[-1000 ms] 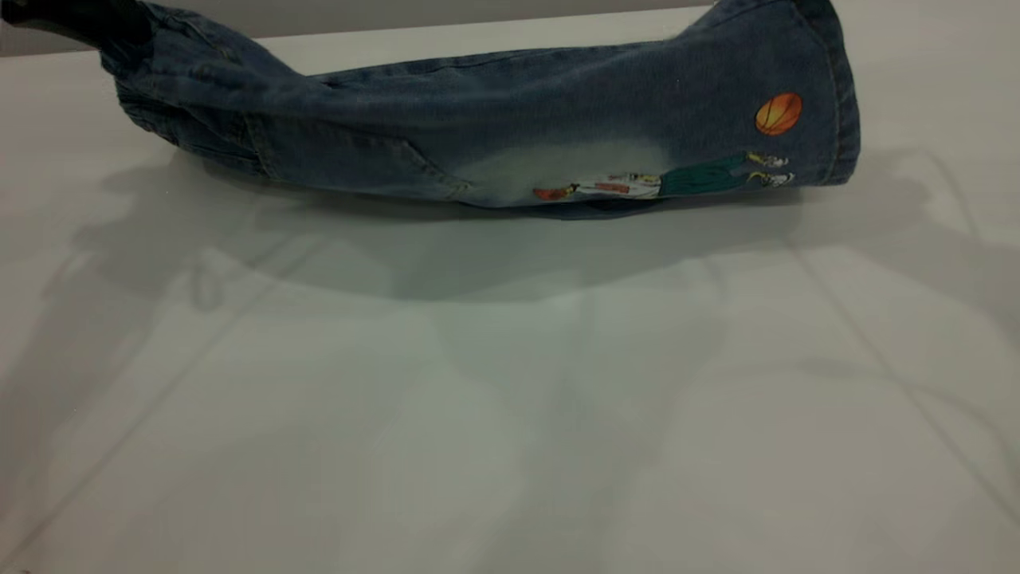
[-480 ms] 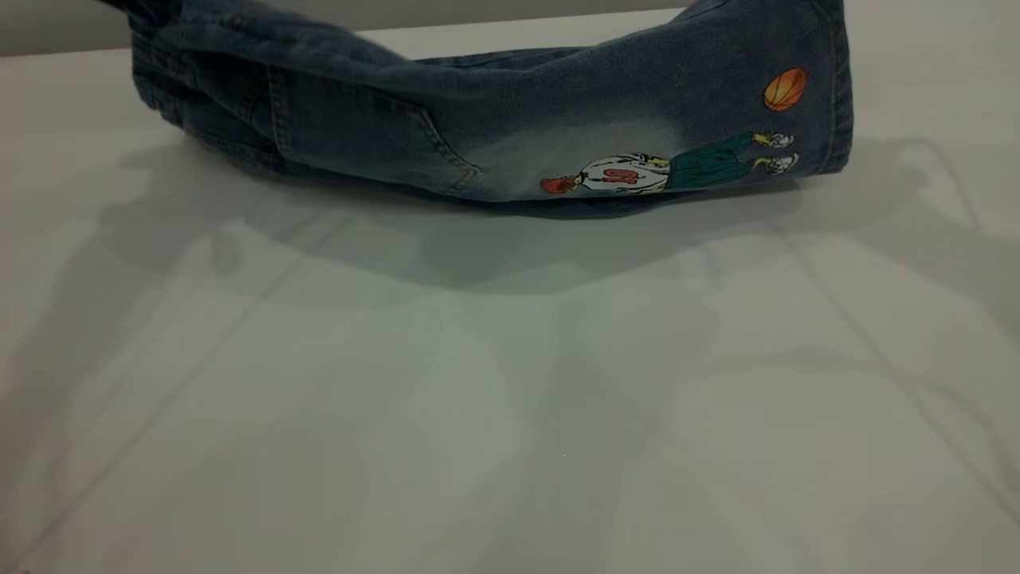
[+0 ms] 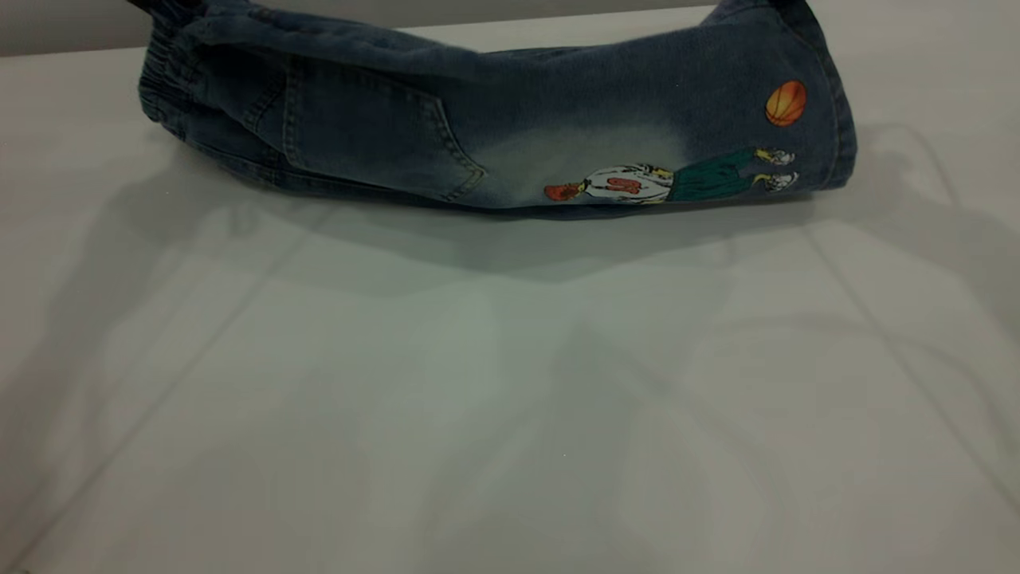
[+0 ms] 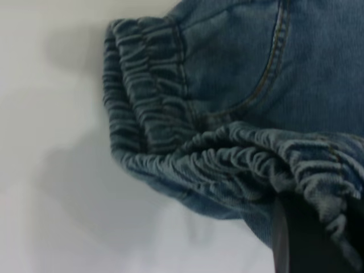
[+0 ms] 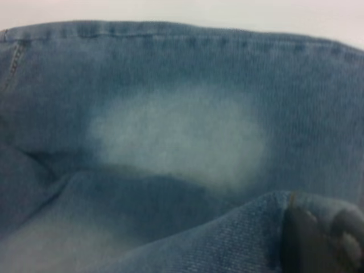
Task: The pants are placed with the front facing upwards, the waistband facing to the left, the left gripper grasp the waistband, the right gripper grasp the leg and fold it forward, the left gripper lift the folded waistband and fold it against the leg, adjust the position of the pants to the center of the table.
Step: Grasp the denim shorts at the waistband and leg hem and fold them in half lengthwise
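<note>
- Together we hold the short blue denim pants (image 3: 510,127) lifted at both ends, their middle sagging onto the pale matte table (image 3: 510,399).
- Our left gripper (image 4: 310,242) clamps the puckered elastic waistband (image 4: 170,136).
- Our right gripper (image 5: 318,239) pinches the leg fabric.

Pants (image 3: 494,127) lower, waistband (image 3: 163,80) rightward.
</note>
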{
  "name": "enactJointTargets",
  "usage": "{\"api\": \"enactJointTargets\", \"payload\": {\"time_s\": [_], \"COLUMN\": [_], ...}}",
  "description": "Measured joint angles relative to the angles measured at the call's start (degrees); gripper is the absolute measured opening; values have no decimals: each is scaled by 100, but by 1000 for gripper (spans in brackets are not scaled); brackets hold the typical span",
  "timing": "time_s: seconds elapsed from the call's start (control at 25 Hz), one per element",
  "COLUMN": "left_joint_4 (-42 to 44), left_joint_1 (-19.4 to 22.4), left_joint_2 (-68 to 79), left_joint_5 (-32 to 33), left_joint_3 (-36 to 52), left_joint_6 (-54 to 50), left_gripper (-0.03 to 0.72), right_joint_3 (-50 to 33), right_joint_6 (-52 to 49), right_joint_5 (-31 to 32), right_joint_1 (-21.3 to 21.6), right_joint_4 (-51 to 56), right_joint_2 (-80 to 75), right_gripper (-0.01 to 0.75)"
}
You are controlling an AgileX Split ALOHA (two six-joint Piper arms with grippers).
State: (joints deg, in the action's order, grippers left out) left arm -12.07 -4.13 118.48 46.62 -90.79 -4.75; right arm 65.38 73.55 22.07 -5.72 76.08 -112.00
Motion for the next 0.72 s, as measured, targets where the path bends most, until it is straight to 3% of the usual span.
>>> {"api": "enactJointTargets", "payload": {"time_s": [0.48, 0.72], "left_joint_4": [4, 4], "left_joint_1": [0, 0], "left_joint_2": [1037, 1455], "left_joint_5": [326, 168], "left_joint_3": [-1635, -1935], "left_joint_6": [32, 139], "left_gripper": [142, 142], "right_joint_3": [918, 1344], "right_joint_6": [25, 39], "right_joint_5": [-285, -338], "right_joint_1": [5, 5], "right_joint_4": [-140, -152], "right_joint_2": [-750, -1232], "right_gripper": [15, 15]}}
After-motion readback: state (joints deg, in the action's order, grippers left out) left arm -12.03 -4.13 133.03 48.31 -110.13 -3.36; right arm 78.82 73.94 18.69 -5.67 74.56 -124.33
